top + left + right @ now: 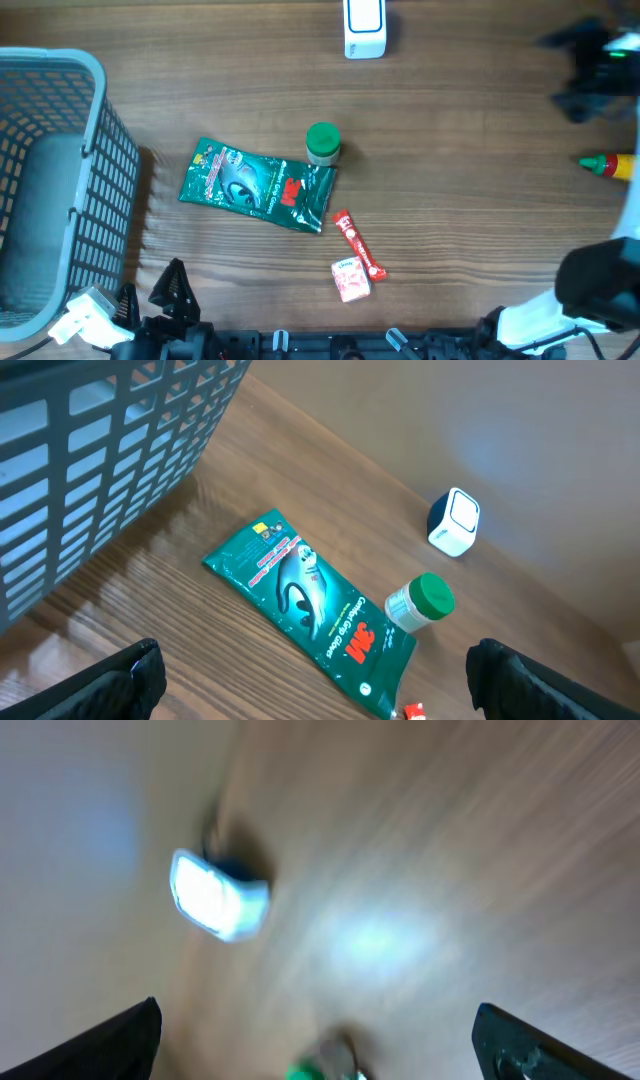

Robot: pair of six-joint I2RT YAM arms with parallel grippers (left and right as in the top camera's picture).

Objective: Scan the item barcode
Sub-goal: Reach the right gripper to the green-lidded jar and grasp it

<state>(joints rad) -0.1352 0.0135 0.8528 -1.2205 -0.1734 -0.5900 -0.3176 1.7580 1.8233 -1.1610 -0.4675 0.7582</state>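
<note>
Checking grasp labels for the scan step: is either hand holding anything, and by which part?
Nothing is held. The left hand and the right hand are both open, fingers wide apart with nothing between them.

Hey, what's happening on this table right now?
Two robot arms are meant to scan item barcodes, but neither holds anything now. The left gripper hangs open near the basket. The right gripper is open too, its view blurred. The green packet, green-capped bottle, red stick and small pink packet sit on the table; the white scanner stands at the far edge.
</note>
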